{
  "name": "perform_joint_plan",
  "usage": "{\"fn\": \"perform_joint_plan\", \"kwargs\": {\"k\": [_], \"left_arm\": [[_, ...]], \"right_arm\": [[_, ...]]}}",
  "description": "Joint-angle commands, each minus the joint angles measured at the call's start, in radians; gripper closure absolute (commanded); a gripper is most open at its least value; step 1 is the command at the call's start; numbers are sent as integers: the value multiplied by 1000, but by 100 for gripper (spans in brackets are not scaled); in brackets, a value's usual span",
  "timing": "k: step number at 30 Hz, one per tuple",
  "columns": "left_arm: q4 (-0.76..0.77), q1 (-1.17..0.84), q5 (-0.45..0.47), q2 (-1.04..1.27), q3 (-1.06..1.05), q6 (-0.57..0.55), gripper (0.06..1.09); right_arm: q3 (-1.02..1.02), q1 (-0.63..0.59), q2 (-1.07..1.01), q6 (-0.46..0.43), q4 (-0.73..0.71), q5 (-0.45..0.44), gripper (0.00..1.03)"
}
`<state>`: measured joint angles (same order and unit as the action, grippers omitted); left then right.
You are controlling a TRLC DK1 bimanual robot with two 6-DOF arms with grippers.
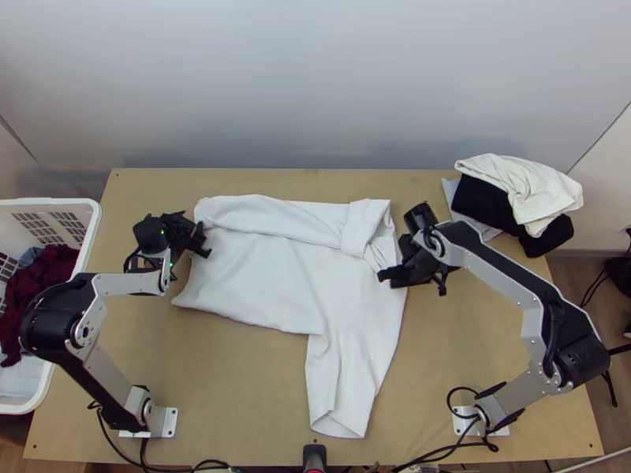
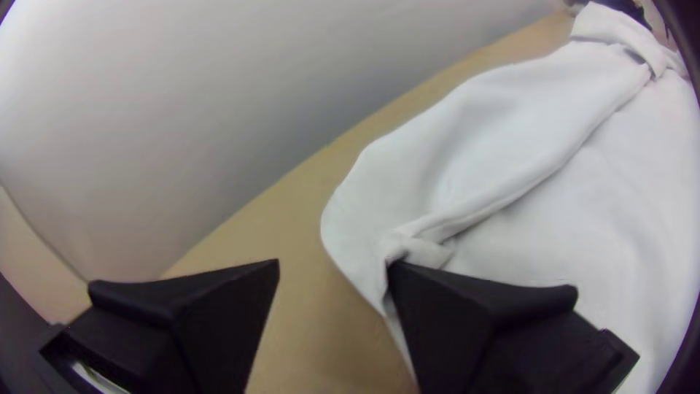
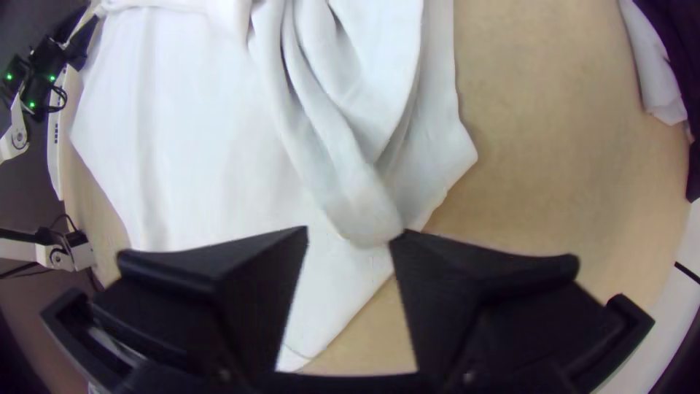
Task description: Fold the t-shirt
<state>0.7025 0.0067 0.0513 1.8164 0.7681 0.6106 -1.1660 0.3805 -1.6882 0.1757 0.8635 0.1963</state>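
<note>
From my end, the left gripper (image 2: 335, 264) has its black fingers parted, one of them right against the hem of the plain white knit t-shirt (image 1: 260, 272), so closing there might pinch just one layer, or push the corner into a crease. The shirt lies across the middle of the table, its far edge turned over in a long folded strip (image 1: 272, 219); a pull from the hem alone could unroll that strip or skew the whole body, since little weight holds it. At the other end my right gripper (image 3: 355, 233) also has its fingers apart, their tips by the rumpled turned-back sleeve (image 3: 357, 182) — loose pleats that could snag and drag open if I sweep sideways. As for materials, leftmost is the glossy white plastic basket (image 1: 93, 236), slotted and rigid, with limp maroon cloth (image 1: 49, 280) inside. The shirt is matt and soft, its strip a puffy roll, its spread sleeve (image 1: 343, 394) a flat tapering tube with a squarish cuff. Rightmost sits a slouching heap: crinkled cream cloth (image 1: 524, 181) over dense black cloth (image 1: 485, 203).
</note>
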Motion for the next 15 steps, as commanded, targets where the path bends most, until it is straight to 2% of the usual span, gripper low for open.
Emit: {"fn": "perform_joint_plan", "kwargs": {"k": [1, 3, 6, 8, 12, 15], "left_arm": [[-261, 1, -85, -126, 36, 2, 11], [-367, 10, -85, -193, 59, -8, 11], [-537, 36, -80, -301, 109, -14, 11], [-597, 67, -73, -362, 148, -14, 11], [-791, 173, -30, -416, 247, 28, 11], [-903, 239, 19, -465, 261, 48, 11]], "right_arm": [[8, -51, 91, 10, -64, 43, 3], [-24, -86, 144, 11, -75, 52, 3], [-67, -135, 226, 7, -60, 120, 3], [-80, -153, 286, -5, -31, 180, 3], [-80, -123, 375, -102, 132, 227, 3], [-32, -95, 415, -130, 226, 255, 3]]}}
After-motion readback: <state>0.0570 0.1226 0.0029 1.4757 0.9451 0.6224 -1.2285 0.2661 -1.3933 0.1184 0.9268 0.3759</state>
